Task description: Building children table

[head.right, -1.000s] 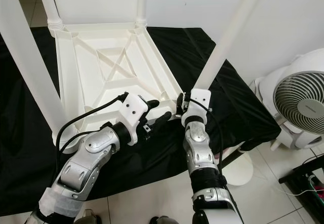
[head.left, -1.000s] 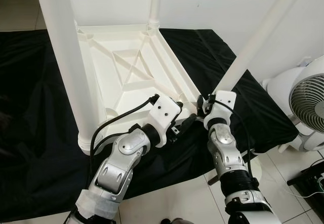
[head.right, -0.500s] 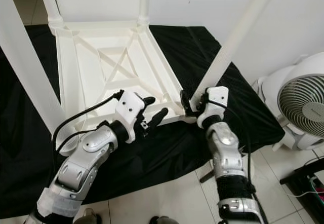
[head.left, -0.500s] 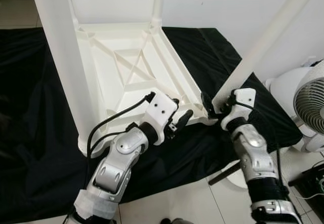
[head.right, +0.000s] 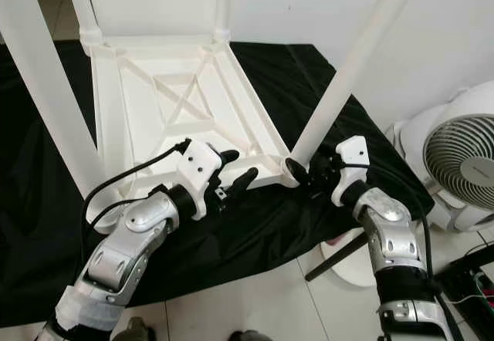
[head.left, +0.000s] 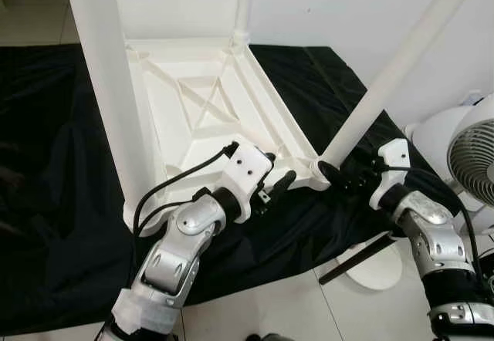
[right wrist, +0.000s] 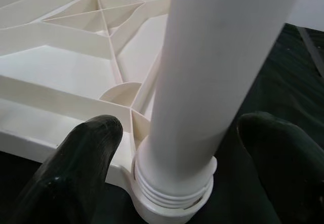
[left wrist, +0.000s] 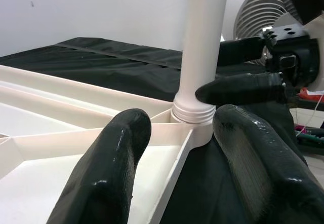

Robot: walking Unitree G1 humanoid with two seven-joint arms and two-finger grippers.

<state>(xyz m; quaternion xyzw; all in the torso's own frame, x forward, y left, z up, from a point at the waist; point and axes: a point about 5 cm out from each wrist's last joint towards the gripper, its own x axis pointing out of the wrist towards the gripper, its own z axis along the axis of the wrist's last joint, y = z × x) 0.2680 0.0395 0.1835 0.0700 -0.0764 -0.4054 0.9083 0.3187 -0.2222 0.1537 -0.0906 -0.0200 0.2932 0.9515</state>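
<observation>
**Seating the fourth leg in its corner socket**

The white table top is laid upside down on a black cloth, ribs upward, and every place below is given relative to the corner socket nearest the robot's right arm. Three legs are already stood upright at the other corners. The fourth leg is stood in this socket, tilted away from the table top, with its threaded collar still seen above the socket's lip.

The right gripper is placed at the base of the leg, just above the socket; its fingers are spread apart on either side of the leg, and no contact with it can be made out. The left gripper is held on the table-top side of the socket, its two fingers also apart, straddling the table's rim without being closed on it.

The step is judged to be the screwing home of this leg. It is likely best done if the leg is first brought square to the socket, so that cross-threading is avoided. The rim should be steadied by the left gripper while the leg is clasped low by the right and turned in short strokes, until no thread is left showing. A white fan stands beyond the socket, near the right arm, and should be kept clear of.
</observation>
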